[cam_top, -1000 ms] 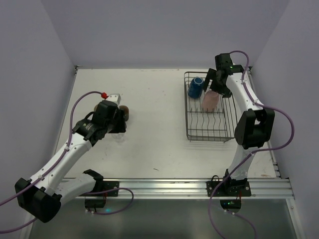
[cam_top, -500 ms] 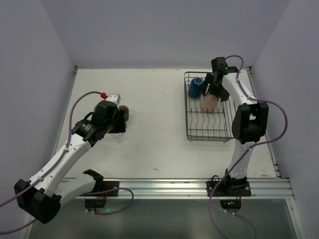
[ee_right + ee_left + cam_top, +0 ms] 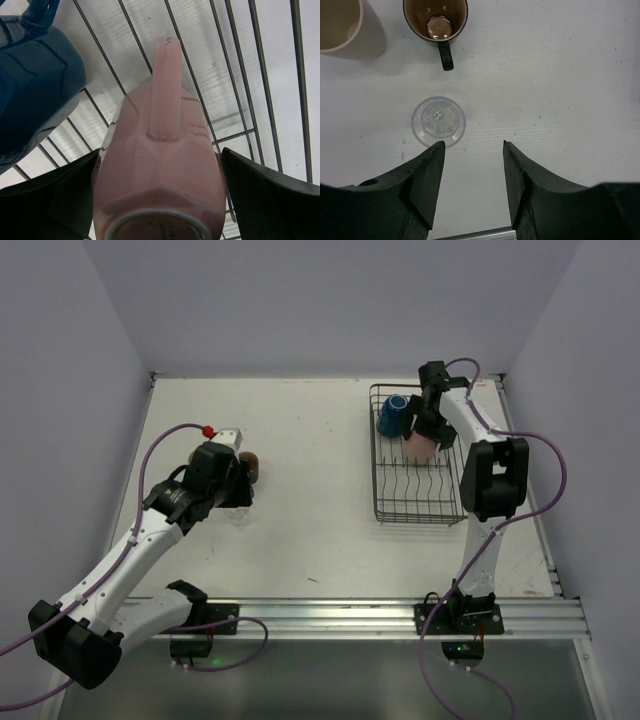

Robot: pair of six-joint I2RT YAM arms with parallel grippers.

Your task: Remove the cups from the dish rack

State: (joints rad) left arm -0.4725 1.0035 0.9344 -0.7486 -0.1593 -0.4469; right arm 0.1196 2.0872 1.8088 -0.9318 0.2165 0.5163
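Three cups (image 3: 438, 121) are out of the dish rack (image 3: 420, 521); blue mug (image 3: 392, 415) and pink cup (image 3: 160, 165) remain inside. My right fingers (image 3: 45, 195) flank the pink, grip unclear; left fingers (image 3: 420, 180) spread.

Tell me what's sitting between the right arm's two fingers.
The pale pink cup, lying on its side on the dish rack bars, handle toward the camera, fills the gap between the fingers. The right wrist view shows it.

Overhead overview plus two downward wrist close-ups
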